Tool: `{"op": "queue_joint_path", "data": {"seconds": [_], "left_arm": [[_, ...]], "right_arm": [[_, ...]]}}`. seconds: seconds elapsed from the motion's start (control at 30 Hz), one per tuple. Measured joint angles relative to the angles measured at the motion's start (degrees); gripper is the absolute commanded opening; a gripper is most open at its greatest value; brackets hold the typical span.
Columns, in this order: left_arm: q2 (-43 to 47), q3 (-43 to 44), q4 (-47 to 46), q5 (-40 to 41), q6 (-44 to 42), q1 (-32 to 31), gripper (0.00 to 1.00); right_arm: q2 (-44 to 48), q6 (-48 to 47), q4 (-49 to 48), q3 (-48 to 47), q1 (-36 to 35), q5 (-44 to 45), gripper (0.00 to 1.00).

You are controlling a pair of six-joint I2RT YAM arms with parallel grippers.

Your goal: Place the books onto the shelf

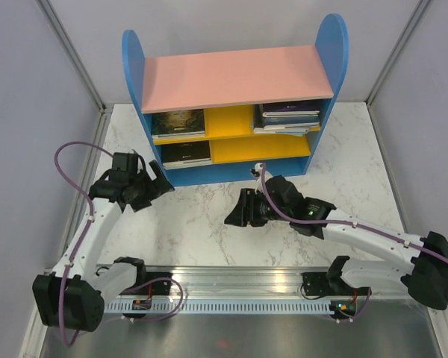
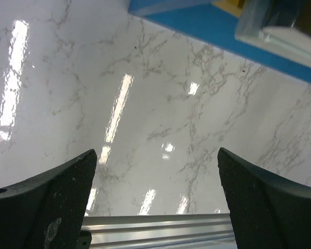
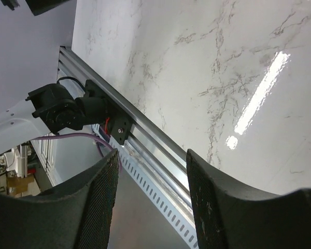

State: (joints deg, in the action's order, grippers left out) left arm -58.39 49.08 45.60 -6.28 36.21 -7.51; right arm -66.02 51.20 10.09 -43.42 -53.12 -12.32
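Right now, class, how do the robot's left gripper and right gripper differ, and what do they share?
The left gripper has its jaws spread wide; the right gripper shows a narrower gap. The left gripper sits close by the shelf, at the left end of its blue base; the right gripper hangs over the marble table, farther from the shelf. Both are open and empty.

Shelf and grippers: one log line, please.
blue-sided pink-topped bookcase: thin paperback books on both tiers | left gripper: open, empty | right gripper: open, empty

Books (image 1: pixel 287 117) lie in the shelf (image 1: pixel 231 78) (at the back of the table (image 1: pixel 201 231)).
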Motion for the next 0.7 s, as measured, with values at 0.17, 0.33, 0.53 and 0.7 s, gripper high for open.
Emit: {"op": "queue_joint_path", "data": {"seconds": [0.17,0.33,0.53,0.7], "left_arm": [[-3.85,1.01,-4.22,-1.29,-1.16,4.94,0.98],[-5.75,1.03,-7.98,3.48,-4.00,6.82,0.98],[-4.24,-4.35,-19.67,12.68,-7.91,6.82,0.98],[-1.60,-16.46,-32.68,19.98,-10.75,6.80,0.99]], "right_arm": [[5.60,-2.82,4.24,0.00,0.00,2.38,0.59],[11.23,-6.01,8.57,0.00,0.00,5.81,0.66],[19.89,-8.85,14.58,-0.02,0.00,12.33,0.78],[26.32,-10.51,18.05,-0.02,0.04,16.74,0.98]]}}
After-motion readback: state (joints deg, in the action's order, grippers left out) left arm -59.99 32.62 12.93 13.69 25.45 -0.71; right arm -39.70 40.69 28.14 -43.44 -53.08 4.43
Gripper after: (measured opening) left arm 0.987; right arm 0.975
